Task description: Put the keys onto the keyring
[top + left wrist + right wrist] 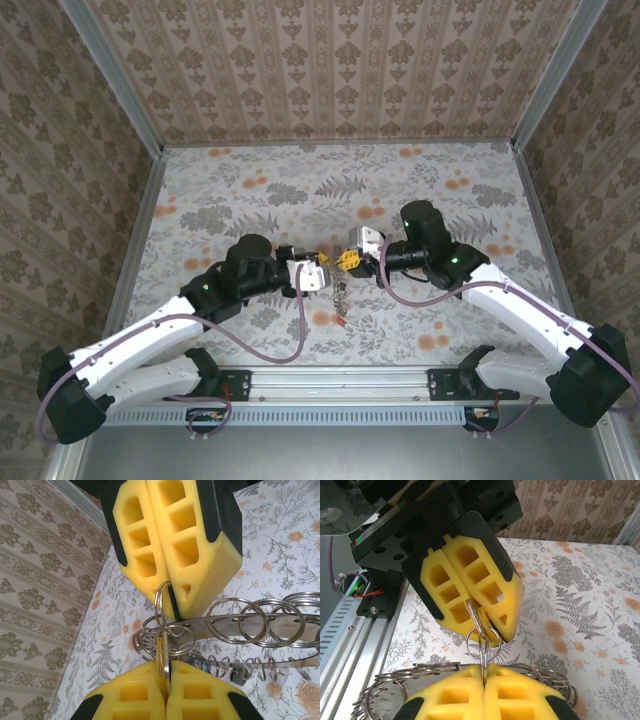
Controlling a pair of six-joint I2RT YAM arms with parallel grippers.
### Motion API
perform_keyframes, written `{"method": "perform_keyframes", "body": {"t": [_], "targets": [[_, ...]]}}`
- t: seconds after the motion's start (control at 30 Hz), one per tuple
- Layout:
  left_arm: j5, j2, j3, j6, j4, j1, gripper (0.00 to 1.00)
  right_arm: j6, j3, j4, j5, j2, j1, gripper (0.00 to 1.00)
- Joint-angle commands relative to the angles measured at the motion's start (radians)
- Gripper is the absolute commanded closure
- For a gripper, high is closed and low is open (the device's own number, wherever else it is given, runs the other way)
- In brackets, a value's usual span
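Two grippers meet tip to tip over the table (250,190). The left gripper (481,622) has its pads pressed together, pinching a brass key (489,629) at the very tip. The right gripper (484,672) is pressed together too, nipping a thin ring (156,604) edge-on, right against the left one's tip. The keyring (250,626), a flat silvery band strung with many small rings, lies just beside both tips and runs off to one side. At its far end is a red piece; whether it touches the table I cannot tell.
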Motion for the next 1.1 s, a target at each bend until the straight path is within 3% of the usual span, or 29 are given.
{"method": "perform_keyframes", "body": {"t": [0.0, 0.37, 0.63, 0.7, 0.77, 1.07], "targets": [[0.063, 0.000, 0.049, 0.013, -0.009, -0.002, 1.00, 0.015, 0.040, 0.010, 0.025, 0.012, 0.009, 1.00], [0.134, 0.034, 0.075, -0.012, -0.041, -0.010, 1.00, 0.017, 0.032, -0.019, 0.037, 0.028, 0.027, 1.00], [0.063, 0.034, 0.157, 0.100, -0.202, -0.002, 1.00, -0.041, 0.014, -0.076, 0.073, 0.007, 0.029, 1.00], [0.047, 0.035, 0.182, 0.140, -0.241, 0.010, 1.00, -0.028, -0.003, -0.051, 0.083, -0.005, 0.029, 0.80], [0.052, 0.041, 0.204, 0.198, -0.282, 0.023, 1.00, -0.024, -0.023, -0.027, 0.079, -0.021, 0.028, 0.71], [-0.002, 0.111, 0.385, 0.594, -0.558, 0.095, 1.00, -0.023, -0.110, -0.011, 0.215, -0.155, 0.005, 0.53]]}}
